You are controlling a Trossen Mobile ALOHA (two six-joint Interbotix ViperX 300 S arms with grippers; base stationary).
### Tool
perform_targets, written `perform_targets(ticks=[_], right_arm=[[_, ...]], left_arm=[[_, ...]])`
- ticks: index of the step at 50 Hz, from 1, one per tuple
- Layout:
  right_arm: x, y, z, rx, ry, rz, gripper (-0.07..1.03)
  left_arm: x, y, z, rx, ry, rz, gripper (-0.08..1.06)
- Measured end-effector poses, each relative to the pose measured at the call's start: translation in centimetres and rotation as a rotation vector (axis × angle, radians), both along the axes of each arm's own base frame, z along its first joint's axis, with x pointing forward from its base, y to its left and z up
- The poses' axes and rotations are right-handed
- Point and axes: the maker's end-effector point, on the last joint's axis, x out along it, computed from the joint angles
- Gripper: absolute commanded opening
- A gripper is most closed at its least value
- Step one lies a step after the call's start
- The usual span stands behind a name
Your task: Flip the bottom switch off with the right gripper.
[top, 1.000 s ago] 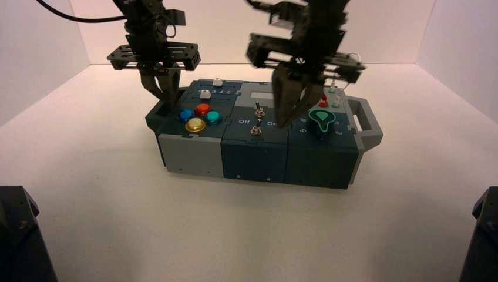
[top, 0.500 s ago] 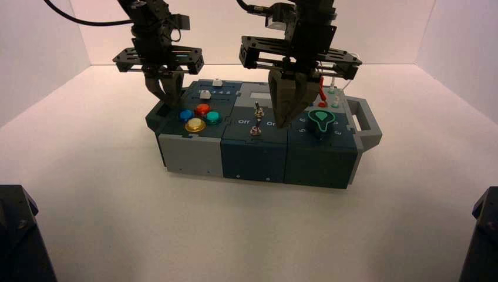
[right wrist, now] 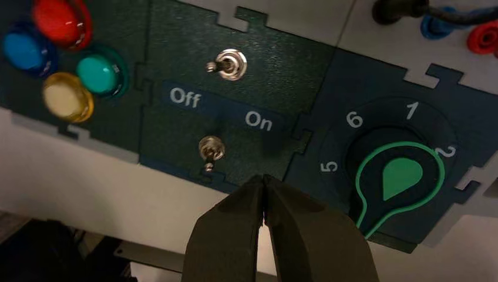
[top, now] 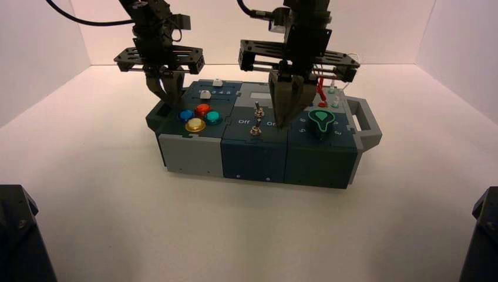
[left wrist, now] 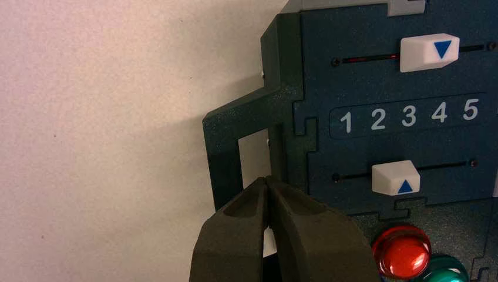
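Silver metal marks the bottom switch (right wrist: 210, 150), a small toggle on the box's dark middle panel, sitting nearer the front edge than its twin toggle (right wrist: 228, 64), with white "Off" and "On" lettering between the two. The right tool (top: 284, 121) hangs just beside it on the "On" side, its two tapered fingers pressed together into a single point, holding nothing. The left tool (top: 168, 98) waits over the box's left handle (left wrist: 235, 147), also pinched closed and empty.

To do this step well, the closed tips should likely drop low enough to meet the lever itself — not the nut under it — then sweep toward "Off" in one short push.

Room is tight on some sides: the green knob (top: 320, 120) lies close on the right, the twin toggle just behind, and the coloured buttons (top: 199, 116) lie beyond "Off", near the idle left tool. The front edge of the box (top: 252, 158) is close to the switch; beyond it the white counter (top: 246, 229) lies bare.
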Motion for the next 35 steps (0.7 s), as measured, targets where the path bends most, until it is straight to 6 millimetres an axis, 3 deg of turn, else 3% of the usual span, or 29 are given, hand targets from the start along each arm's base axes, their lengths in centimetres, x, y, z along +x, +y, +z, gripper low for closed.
perform_targets(ticks=[22, 35], right_arm=[[0.8, 1.0, 0.5, 0.014, -0.009, -0.046, -0.02], [0.2, 2.1, 0.2, -0.002, 0.012, -0.027, -0.02]], left_arm=[[0.1, -0.1, -0.1, -0.002, -0.006, -0.001, -0.03], [0.1, -0.1, -0.1, -0.003, -0.007, 0.0, -0.03]])
